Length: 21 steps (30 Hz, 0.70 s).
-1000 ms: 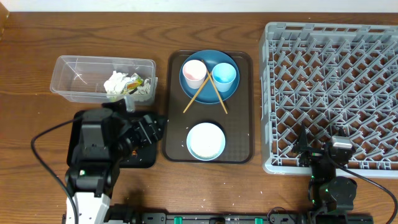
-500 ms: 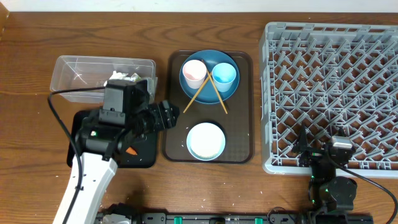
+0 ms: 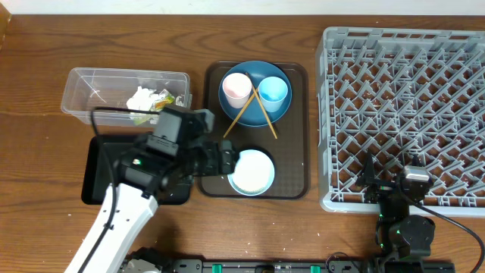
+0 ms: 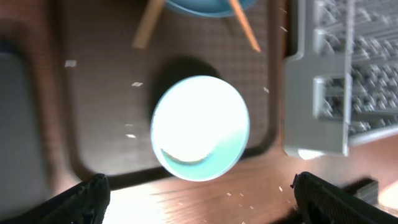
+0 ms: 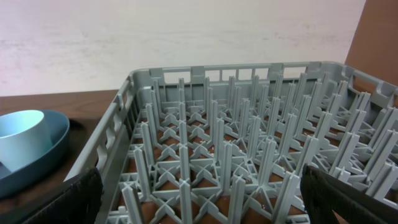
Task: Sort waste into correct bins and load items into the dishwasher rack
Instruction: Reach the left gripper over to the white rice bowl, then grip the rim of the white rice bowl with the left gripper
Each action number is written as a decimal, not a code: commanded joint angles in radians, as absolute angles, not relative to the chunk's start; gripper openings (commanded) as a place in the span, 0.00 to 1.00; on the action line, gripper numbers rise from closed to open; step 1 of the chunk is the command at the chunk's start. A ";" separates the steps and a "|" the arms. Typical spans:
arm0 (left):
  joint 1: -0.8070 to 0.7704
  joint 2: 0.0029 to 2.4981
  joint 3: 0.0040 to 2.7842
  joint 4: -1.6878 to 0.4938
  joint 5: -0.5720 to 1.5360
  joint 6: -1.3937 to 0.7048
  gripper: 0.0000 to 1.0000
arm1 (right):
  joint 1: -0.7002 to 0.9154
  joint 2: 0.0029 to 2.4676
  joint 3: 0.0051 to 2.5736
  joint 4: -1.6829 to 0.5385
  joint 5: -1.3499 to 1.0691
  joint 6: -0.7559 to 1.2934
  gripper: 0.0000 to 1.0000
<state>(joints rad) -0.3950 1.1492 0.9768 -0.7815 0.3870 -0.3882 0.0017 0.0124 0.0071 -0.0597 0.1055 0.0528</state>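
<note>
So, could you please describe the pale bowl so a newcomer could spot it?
Find the dark brown serving tray left of the grey rack. The bowl sits alone at its robot-side end, paler and smaller than the blue plate beyond.

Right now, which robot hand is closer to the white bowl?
Left. The left hand is open right at the bowl's edge, over the brown tray. The right hand sits far off by the grey rack's near edge.
</note>
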 commanded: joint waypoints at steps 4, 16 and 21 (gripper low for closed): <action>-0.493 1.158 0.981 -0.707 0.384 -0.515 0.68 | 0.016 0.009 0.005 -0.063 0.112 0.067 0.99; -0.815 1.322 0.981 -0.524 0.159 -0.635 0.47 | 0.016 0.009 0.005 -0.063 0.112 0.067 0.99; -0.875 1.386 0.981 -0.494 0.038 -0.679 0.36 | 0.016 0.009 0.005 -0.063 0.112 0.067 0.99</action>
<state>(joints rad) -0.8532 1.3613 0.9768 -0.5037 0.1604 -0.6384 0.0017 0.0124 0.0071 -0.0597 0.1055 0.0528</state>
